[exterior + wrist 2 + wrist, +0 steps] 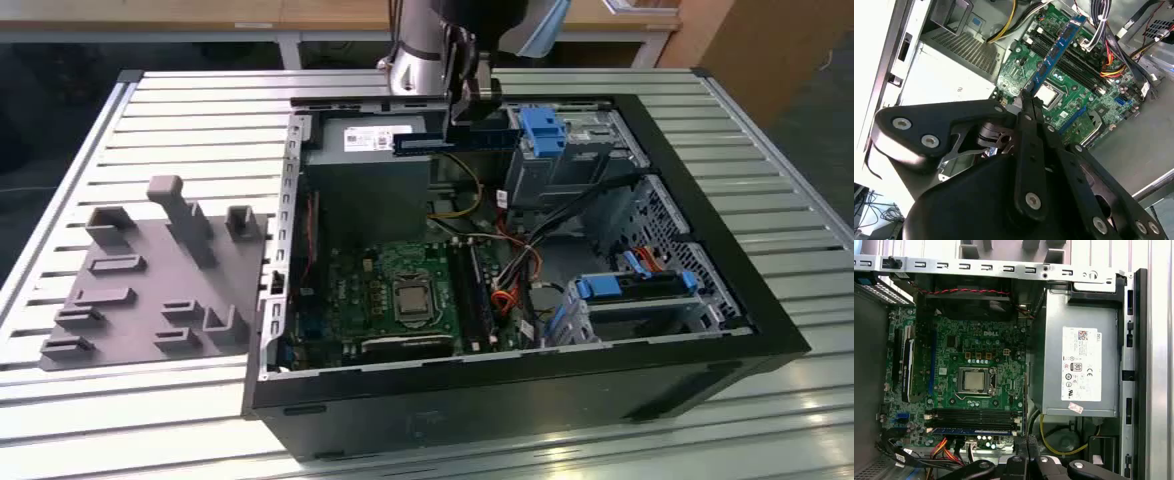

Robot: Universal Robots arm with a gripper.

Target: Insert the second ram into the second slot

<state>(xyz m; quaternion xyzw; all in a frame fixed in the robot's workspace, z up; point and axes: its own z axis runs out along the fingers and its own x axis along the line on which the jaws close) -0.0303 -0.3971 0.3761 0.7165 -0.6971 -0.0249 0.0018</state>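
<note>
- Exterior view: we see the hand hanging over the open computer case on the slatted tabletop. It pinches the second ram level, well above the motherboard.
- In the second wrist view, the blue strip runs out from the pressed-together fingers toward the black memory slots.
- We judge this to be the carry-and-align stage. Done well, the strip sits parallel with the second slot and square over it, notch matched and end latches open. The press should be even, so it does not rock.
- We cannot make out which slot counts as second, whether a first strip is seated, or how the latches stand.
- A blue line beside the slots in the first wrist view may be the held strip edge-on; we cannot tell.
</note>
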